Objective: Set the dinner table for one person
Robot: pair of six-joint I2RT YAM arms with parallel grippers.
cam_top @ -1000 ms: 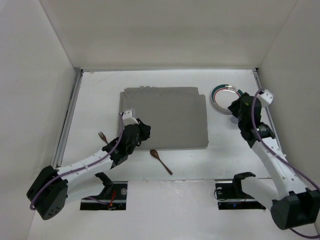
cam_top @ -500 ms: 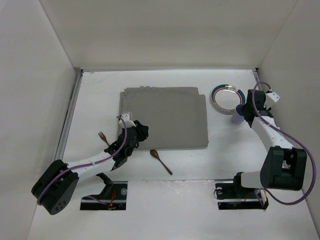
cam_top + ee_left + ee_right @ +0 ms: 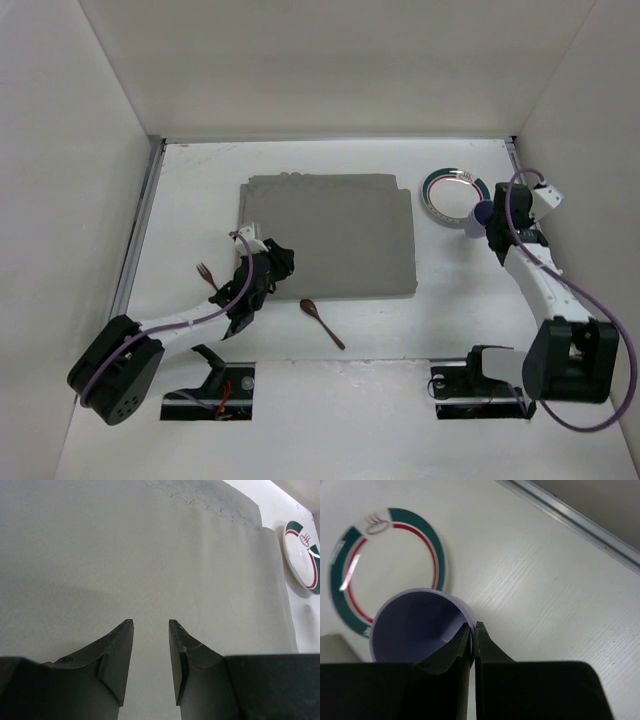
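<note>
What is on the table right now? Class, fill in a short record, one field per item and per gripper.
table: white, plain
placemat: grey, flat, centre of table
plate: green-and-red rim, right of placemat
cup: purple, upright, at plate's edge
fork: left of placemat
spoon: wooden, on near side of placemat
left gripper: open, empty, over placemat
right gripper: shut on cup wall

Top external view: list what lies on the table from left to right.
Fork → grey placemat → plate. Left out: the spoon, within the placemat's span, and the purple cup, overlapping the plate's edge.
</note>
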